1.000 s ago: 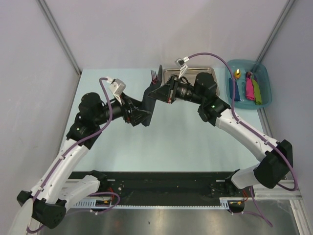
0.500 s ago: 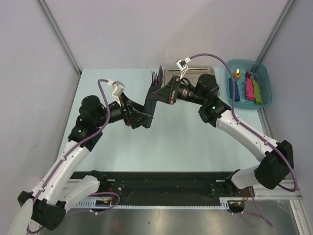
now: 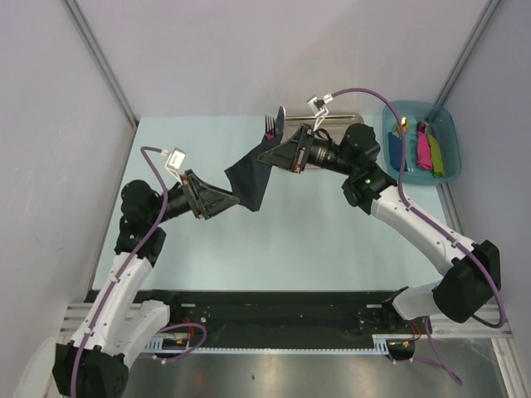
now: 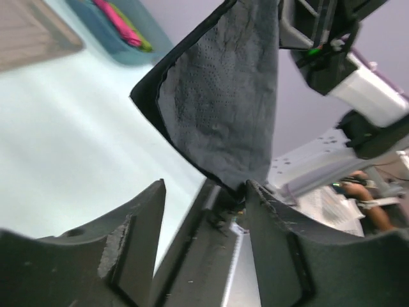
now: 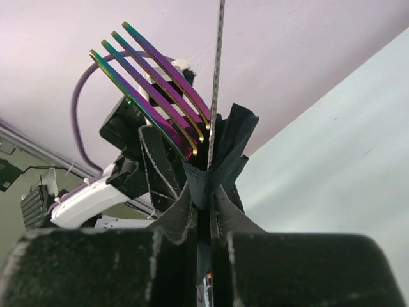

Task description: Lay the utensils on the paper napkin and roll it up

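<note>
My right gripper (image 3: pixel 280 154) (image 5: pixel 208 195) is shut on the paper napkin (image 3: pixel 250 177) (image 5: pixel 231 146) with the utensils bunched inside it, held above the table. Iridescent fork tines (image 5: pixel 153 75) (image 3: pixel 268 125) and a thin knife blade (image 5: pixel 219 70) (image 3: pixel 280 118) stick out past the fingers. The black napkin (image 4: pixel 223 96) hangs down toward my left gripper (image 3: pixel 227 197) (image 4: pixel 206 187). That gripper stands open, and the napkin's lowest corner just meets the tip of its right finger (image 4: pixel 275 224). Only that corner reaches between its jaws.
A steel tray (image 3: pixel 338 122) (image 4: pixel 29 32) sits at the back, partly behind the right arm. Right of it stands a teal bin (image 3: pixel 449 124) (image 4: pixel 121 39) with blue, pink and green items. Grey walls close in the table on both sides.
The left arm has drawn back to the left and its jaws have narrowed. The right gripper has barely moved, and the napkin now hangs spread out wider between them.
</note>
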### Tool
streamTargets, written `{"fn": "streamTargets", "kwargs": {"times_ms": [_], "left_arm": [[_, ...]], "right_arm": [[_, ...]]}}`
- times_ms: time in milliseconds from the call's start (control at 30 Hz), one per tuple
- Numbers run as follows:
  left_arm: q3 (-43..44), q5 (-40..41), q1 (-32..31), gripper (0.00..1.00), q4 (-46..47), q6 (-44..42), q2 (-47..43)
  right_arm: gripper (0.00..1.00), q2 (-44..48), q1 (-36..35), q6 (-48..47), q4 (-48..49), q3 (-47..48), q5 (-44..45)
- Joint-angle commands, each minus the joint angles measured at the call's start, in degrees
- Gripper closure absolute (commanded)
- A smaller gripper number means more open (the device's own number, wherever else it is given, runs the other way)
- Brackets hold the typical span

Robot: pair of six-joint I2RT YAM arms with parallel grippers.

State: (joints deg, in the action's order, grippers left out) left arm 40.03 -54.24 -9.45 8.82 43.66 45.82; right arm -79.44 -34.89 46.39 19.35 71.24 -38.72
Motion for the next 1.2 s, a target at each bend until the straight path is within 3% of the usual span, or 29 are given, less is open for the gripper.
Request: {"fn": "streamTargets", "kwargs": {"times_ms": [0,333,467,800,1167], "left_arm": [[-1.36,-5.35,0.49,0.45,16.84,14.77,0.05],[-3.11,-6.05,2.95,0.78,24.84,24.18,3.31],[-4.87,-7.02,2.95,1.00,31.14,27.79,4.71],[-7.07,-8.34,-0.74,1.00,59.19,48.09,10.25],[-7.42,-7.37,-1.80,1.00,59.38,50.56,10.25]], "right_arm": [[1.00,2.62,0.00,-0.07,6.13,0.74,-2.15],[1.00,3.33,0.09,0.19,7.54,0.04,-3.64],[1.00,3.15,0.61,0.63,8.24,0.39,-3.64],[1.00,0.43,2.11,1.51,11.58,2.23,-4.00],[1.00,-0.10,-0.08,1.77,15.27,2.94,-6.63]]}}
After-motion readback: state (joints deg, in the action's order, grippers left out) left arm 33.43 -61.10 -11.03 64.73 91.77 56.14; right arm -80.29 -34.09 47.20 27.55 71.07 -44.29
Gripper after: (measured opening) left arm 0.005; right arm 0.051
